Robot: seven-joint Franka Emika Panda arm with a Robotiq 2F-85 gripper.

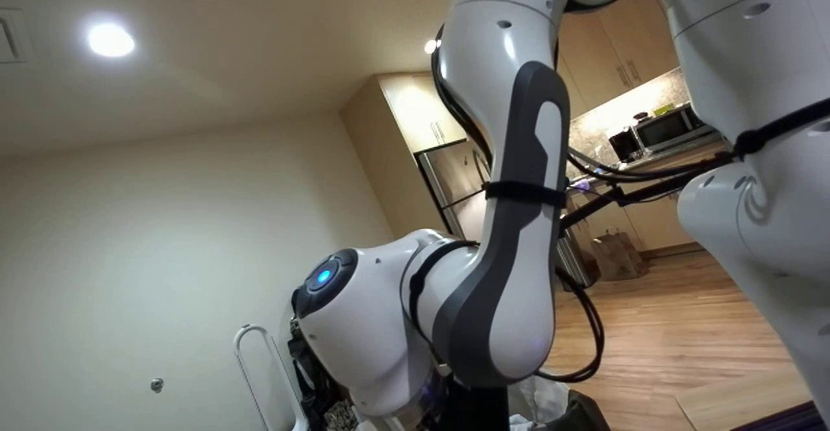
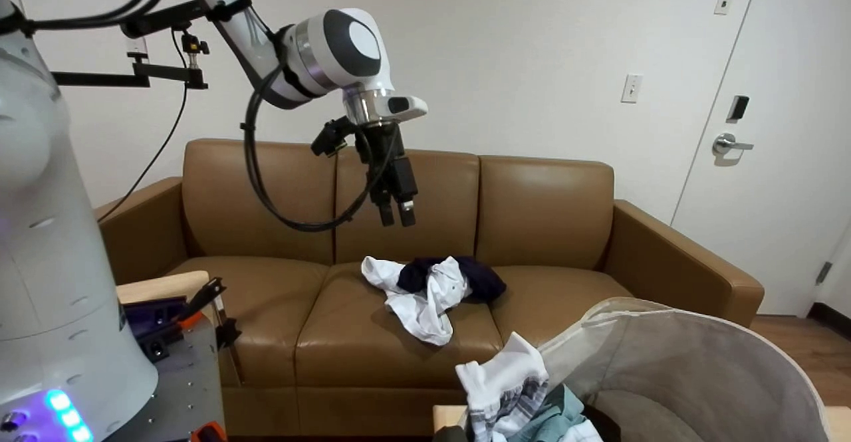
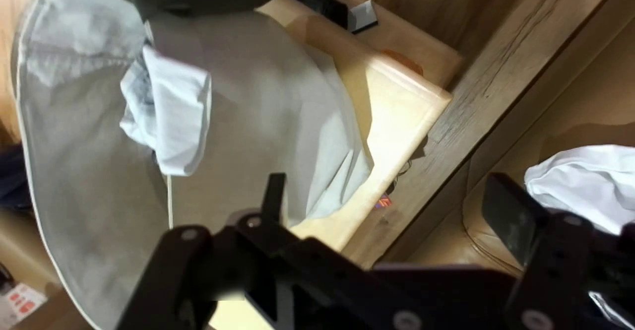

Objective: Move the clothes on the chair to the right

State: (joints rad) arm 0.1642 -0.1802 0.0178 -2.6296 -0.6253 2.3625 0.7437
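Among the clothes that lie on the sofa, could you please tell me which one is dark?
It is the navy or purple garment, bunched toward the sofa's backrest; the cloth against it is white.

Sofa (image 2: 372, 362): uniform brown; on it we note white cloth (image 2: 419, 310) and dark navy cloth (image 2: 484, 279). Hamper (image 2: 698, 362): greyish beige, paler along rim. We distinguish patterned cloth (image 2: 506, 377), white with dark plaid area, from plain teal cloth (image 2: 548, 415). Surface (image 3: 399, 119): pale yellowish wood tone. Arm (image 1: 483, 74): white, with dark grey panels (image 1: 496, 256) and black straps (image 1: 525, 193); we mark bright blue light (image 1: 324, 276) at one joint. Pincer (image 2: 397, 220): black. Wall (image 2: 565, 83) and door (image 2: 784, 229): off-white. Floor (image 1: 674, 327): honey-brown, in which we see streaked wood grain. Cabinets (image 1: 639, 35): light tan. Microwave (image 1: 664, 128): silver around black front.
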